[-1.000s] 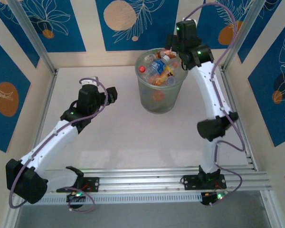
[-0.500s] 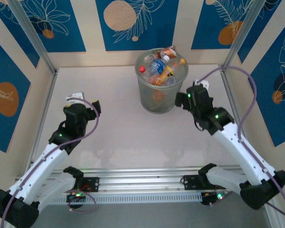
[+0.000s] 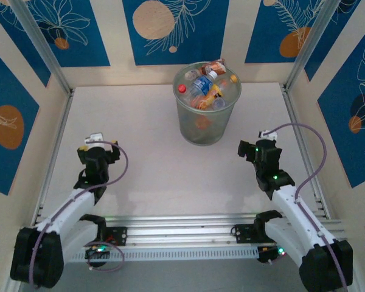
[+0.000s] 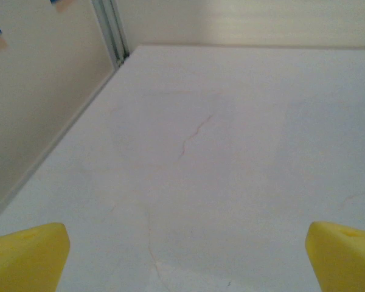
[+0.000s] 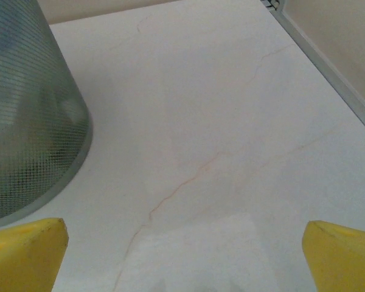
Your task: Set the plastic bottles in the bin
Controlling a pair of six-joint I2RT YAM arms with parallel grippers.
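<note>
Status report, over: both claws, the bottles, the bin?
Left claw open, empty. Right claw open, empty, near the bin. Plastic bottles piled in the bin, up to its rim. Nothing seen in the way.

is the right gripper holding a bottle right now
No, in the right wrist view the right gripper is open, its yellow fingers wide apart with bare table between them.

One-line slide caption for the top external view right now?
Bin heaped with plastic bottles at the far side; left gripper and right gripper open and empty near the arm bases.
</note>
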